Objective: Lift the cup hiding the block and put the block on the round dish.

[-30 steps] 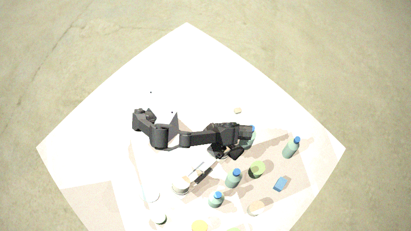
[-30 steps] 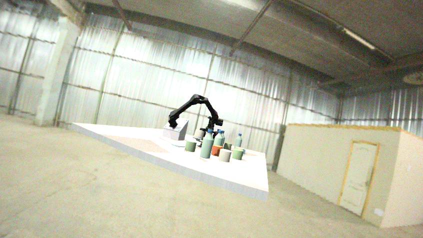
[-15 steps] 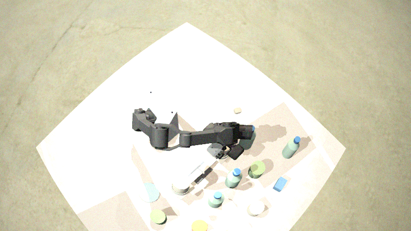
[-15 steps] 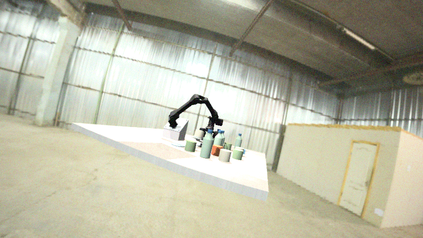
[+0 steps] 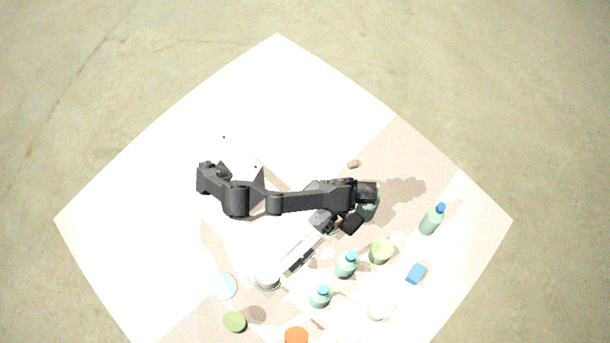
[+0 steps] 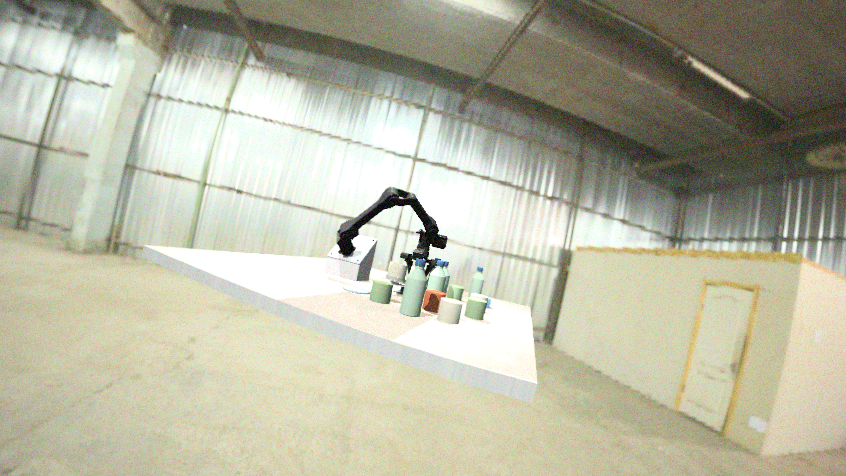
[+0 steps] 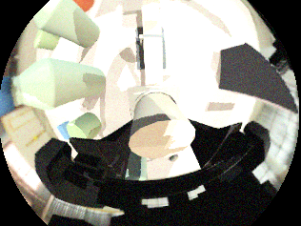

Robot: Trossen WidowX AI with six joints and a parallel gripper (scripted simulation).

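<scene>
The small balance [image 5: 298, 254] [image 7: 151, 51] lies on the table in front of the arm. One pale cup [image 5: 267, 277] stands on its far end. The other cup [image 7: 158, 123] stands on the near end, and my gripper [image 5: 328, 228] [image 7: 157, 120] [image 6: 414, 258] is shut on it. In the top view the wrist hides most of this cup. The block is visible. The round pale blue dish [image 5: 223, 285] lies on the table left of the far cup.
Green bottles with blue caps [image 5: 431, 219] [image 5: 346, 264] [image 5: 320, 296] stand right of the balance; another [image 5: 367, 207] is close under the wrist. Green cylinders [image 5: 381, 251] [image 5: 234, 321], a white one [image 5: 380, 309], an orange one [image 5: 295, 334] and a blue block [image 5: 415, 272] stand around.
</scene>
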